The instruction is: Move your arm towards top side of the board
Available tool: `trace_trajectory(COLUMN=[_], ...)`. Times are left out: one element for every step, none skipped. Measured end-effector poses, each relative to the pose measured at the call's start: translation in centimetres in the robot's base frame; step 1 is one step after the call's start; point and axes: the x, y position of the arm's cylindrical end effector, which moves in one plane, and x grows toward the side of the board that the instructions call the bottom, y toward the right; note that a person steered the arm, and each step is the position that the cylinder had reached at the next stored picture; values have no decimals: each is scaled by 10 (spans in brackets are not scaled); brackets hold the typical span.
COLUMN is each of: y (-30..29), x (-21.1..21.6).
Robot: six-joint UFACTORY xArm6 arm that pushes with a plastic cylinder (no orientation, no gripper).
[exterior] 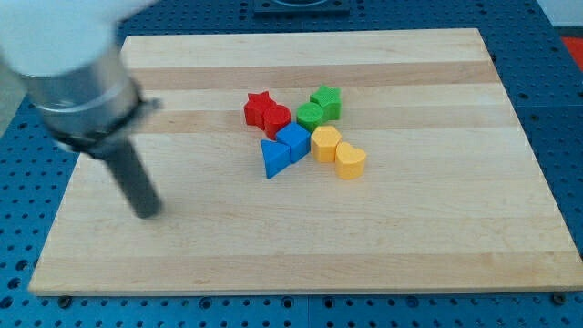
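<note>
My tip (147, 212) rests on the wooden board (428, 228) at the view's lower left, well left of the blocks. The blocks sit clustered near the board's middle. A red star (259, 107) touches a red round block (276, 118). A green star (326, 101) sits next to a green round block (310, 116). A blue cube (293, 140) and a blue triangle (272, 158) lie below them. A yellow hexagon-like block (325, 143) and a yellow heart-like block (350, 160) lie to the right.
The board lies on a blue perforated table (556, 100). The arm's blurred grey body (73, 64) fills the view's upper left corner above the rod.
</note>
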Motion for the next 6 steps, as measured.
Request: trace_trajectory(y=[-44,-47,-25,17,67,105], x=[-51,-106,-164,-210,-222,-222])
